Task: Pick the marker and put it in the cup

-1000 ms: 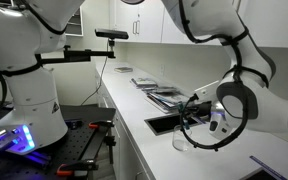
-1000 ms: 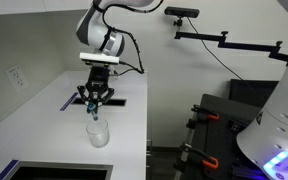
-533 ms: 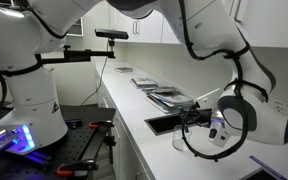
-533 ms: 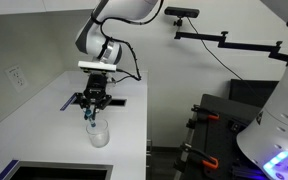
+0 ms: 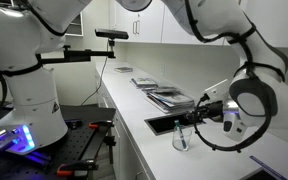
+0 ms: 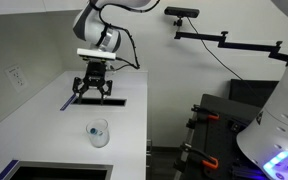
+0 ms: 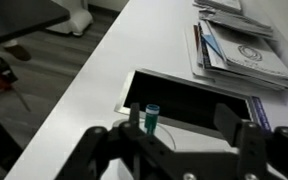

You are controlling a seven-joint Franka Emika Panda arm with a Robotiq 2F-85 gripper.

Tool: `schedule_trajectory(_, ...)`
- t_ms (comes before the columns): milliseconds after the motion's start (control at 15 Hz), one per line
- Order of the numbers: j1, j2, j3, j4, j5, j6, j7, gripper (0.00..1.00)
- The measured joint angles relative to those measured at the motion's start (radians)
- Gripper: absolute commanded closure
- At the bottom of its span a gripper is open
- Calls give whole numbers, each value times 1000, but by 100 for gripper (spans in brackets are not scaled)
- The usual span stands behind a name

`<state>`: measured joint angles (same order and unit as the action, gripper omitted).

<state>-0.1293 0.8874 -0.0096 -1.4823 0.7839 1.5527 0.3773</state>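
Fingers [image 7: 92, 148] spread wide and holding nothing, my Robotiq gripper [image 6: 93, 94] hangs above the white counter [image 6: 124, 140], clear of everything on it. In an exterior view the clear cup [image 6: 98, 133] stands upright at the gripper's 6 o'clock, well apart from it. A bluish-green streak inside it is what I take for the marker [image 6: 94, 130]. In the wrist view the marker's teal end [image 7: 152, 116] pokes up between the two fingers and touches neither; I can faintly make out the cup's rim there. A black rectangular tray [image 7: 189, 100] lies just past the marker at 12 o'clock. A stack of printed booklets [image 7: 239, 50] sits beyond the tray at 1 o'clock. In an exterior view the cup [image 5: 181, 138] stands back from the counter's front edge, just beside the tray [image 5: 164, 123].
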Motion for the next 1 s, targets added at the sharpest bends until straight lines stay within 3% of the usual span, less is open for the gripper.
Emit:
schedule_trajectory(200, 13, -73, -31, -52, -56, 42, -5, 0)
schedule_trajectory(467, 42, -178, -51, -145, -148, 181, -16, 0)
schedule_trajectory(733, 101, -291, -51, -247, -224, 358, -18, 0)
schedule_trajectory(1000, 144, -378, -59, -375, -293, 608, 24, 0)
